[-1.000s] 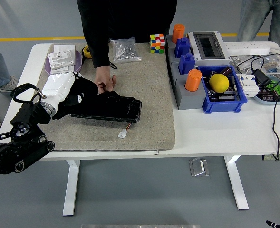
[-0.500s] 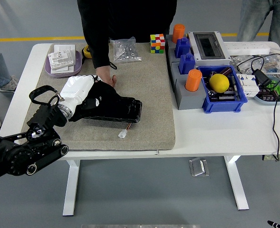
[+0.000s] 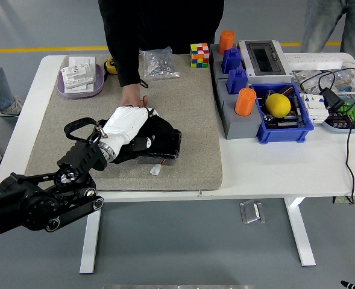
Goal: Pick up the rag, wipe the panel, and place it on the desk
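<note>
The left hand [image 3: 132, 129], in its white shell, lies palm-down on the black panel [image 3: 159, 144], its fingers pressed flat over a dark mass underneath that looks like the rag [image 3: 142, 139]; black on black, so I cannot tell whether the fingers actually grip the rag or only press on it. The panel lies flat on the grey felt mat [image 3: 183, 102] near the mat's middle, with its right end uncovered and a small white connector [image 3: 156, 170] on a short lead just in front of it.

A person stands at the far side of the tabletop [image 3: 273, 168]; the person's hand [image 3: 132, 96] rests on the mat at the panel's far edge, just beside the robot's hand and possibly touching the panel.

Close together on the mat's far edge are a clear bag of small parts [image 3: 159, 63] and a colour cube [image 3: 199, 55]. To the right stand a grey block with blue and orange pegs [image 3: 234, 90] and a blue bin holding a yellow ball [image 3: 278, 105]. A lilac tray [image 3: 81, 81] sits at the far left.

The left arm enters from the lower left corner and reaches diagonally up and right over the mat's near edge, wrist bent down onto the panel.
</note>
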### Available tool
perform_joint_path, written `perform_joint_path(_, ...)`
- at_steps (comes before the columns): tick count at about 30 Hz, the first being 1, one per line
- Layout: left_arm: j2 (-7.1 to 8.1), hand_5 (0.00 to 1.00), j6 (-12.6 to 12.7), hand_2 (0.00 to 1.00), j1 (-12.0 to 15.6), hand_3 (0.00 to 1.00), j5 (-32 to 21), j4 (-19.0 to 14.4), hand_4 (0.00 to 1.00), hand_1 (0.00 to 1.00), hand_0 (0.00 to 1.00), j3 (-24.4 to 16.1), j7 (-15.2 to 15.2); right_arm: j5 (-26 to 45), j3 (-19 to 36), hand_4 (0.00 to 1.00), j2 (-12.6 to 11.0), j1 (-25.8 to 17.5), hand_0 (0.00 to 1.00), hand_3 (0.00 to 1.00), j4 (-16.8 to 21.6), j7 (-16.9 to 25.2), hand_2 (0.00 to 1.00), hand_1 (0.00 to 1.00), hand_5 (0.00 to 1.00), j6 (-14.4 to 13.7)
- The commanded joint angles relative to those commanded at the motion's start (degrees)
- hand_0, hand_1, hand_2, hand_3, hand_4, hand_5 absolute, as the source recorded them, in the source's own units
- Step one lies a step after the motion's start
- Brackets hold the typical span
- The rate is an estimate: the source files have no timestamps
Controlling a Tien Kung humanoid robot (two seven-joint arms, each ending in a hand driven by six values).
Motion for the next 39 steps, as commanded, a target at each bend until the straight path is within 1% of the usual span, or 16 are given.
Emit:
perform_joint_path(8,-1.46,0.002,-0.2,0.553,-1.1,0.521,0.3,-1.2,0.247,0.149,0.233,1.6,0.6,0.1,-0.1,0.998,-0.1,0.2,0.781,0.65,0.0,0.0,0.716,0.67,0.569,0.0)
perform_joint_path(15,-2.6,0.002,-0.3,0.553,-1.8,0.521,0.5,-1.9,0.247,0.148,0.233,2.1,1.1,0.2,-0.3,0.998,-0.1,0.2,0.78,0.649,0.0,0.0,0.716,0.67,0.569,0.0)
perform_joint_path(18,-2.78,0.002,-0.3,0.552,-1.8,0.521,0.6,-1.9,0.248,0.148,0.233,1.7,1.1,0.2,-0.3,0.998,-0.1,0.2,0.781,0.65,0.0,0.0,0.716,0.669,0.567,0.0)
perform_joint_path(24,-2.31,0.002,-0.2,0.553,-1.7,0.522,0.7,-1.5,0.25,0.148,0.233,1.2,1.0,0.3,-0.2,0.998,-0.1,0.2,0.781,0.649,0.0,0.0,0.716,0.667,0.567,0.0)
perform_joint_path(33,-1.26,0.002,-0.2,0.553,-1.2,0.523,0.8,0.8,0.254,0.148,0.233,-0.2,0.7,0.2,0.0,0.998,0.0,0.3,0.781,0.649,0.0,0.0,0.716,0.669,0.566,-0.2)
perform_joint_path(39,0.08,0.002,-0.2,0.553,-0.4,0.522,0.8,1.8,0.253,0.147,0.232,-1.6,0.6,0.2,0.2,0.998,0.2,0.1,0.781,0.648,0.0,0.0,0.716,0.669,0.566,-0.1)
